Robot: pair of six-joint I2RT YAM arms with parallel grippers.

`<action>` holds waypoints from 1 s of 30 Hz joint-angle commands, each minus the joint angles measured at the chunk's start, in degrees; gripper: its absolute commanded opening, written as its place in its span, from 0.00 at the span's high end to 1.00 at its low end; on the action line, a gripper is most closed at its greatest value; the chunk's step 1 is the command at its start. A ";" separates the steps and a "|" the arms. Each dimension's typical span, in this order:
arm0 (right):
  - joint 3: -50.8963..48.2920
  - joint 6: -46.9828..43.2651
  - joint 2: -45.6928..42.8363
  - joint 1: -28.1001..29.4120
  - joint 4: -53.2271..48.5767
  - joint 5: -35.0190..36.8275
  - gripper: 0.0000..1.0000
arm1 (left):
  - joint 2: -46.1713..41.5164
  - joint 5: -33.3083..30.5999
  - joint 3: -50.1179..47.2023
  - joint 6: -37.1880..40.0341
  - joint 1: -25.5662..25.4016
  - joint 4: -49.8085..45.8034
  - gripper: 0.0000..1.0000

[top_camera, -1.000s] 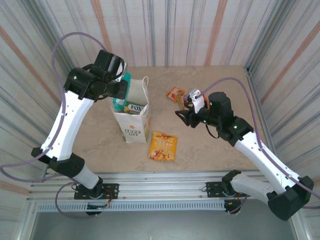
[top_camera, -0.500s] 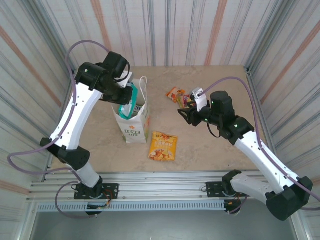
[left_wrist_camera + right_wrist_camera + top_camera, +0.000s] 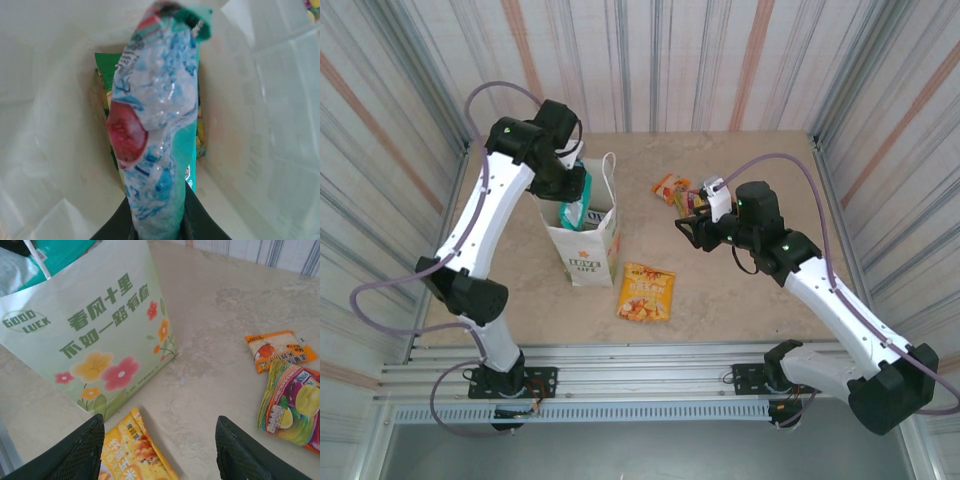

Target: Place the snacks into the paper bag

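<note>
We see the left gripper (image 3: 570,183) clamped on a teal packet (image 3: 160,130) hanging inside the paper bag (image 3: 588,250), above a green packet (image 3: 103,75); the right gripper (image 3: 160,450) hovers, fingers apart, near a yellow packet (image 3: 646,292) lying beside the bag.

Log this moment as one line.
left gripper: shut on teal foil packet, partly inside white floral paper bag | right gripper: open, empty | yellow foil packet: on table

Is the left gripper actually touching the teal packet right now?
Touching. In the left wrist view, the fingers of the left gripper press both sides of the teal packet at its near end.
</note>
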 commanded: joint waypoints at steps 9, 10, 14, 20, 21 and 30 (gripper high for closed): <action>-0.42 1.65 0.05 -0.59 -0.22 -0.61 0.37 | -0.44 1.29 3.03 0.30 0.47 1.43 0.65; -0.27 1.85 0.00 -0.69 -0.39 -0.55 0.37 | -1.14 1.20 3.10 0.36 0.48 1.91 0.64; 0.11 3.25 0.11 -1.55 -1.32 -0.05 0.36 | -3.95 1.83 2.66 0.87 0.48 4.18 0.60; 1.28 7.10 1.51 -4.06 -3.68 0.48 0.36 | -11.87 6.01 -3.99 2.24 0.39 11.90 0.56; 1.69 7.82 2.03 -4.49 -4.36 0.78 0.36 | -13.76 6.97 -6.03 2.65 0.39 13.60 0.55; 5.02 11.41 10.63 -10.08 -9.66 1.03 0.36 | -27.93 12.45 -25.35 5.70 1.87 25.44 0.48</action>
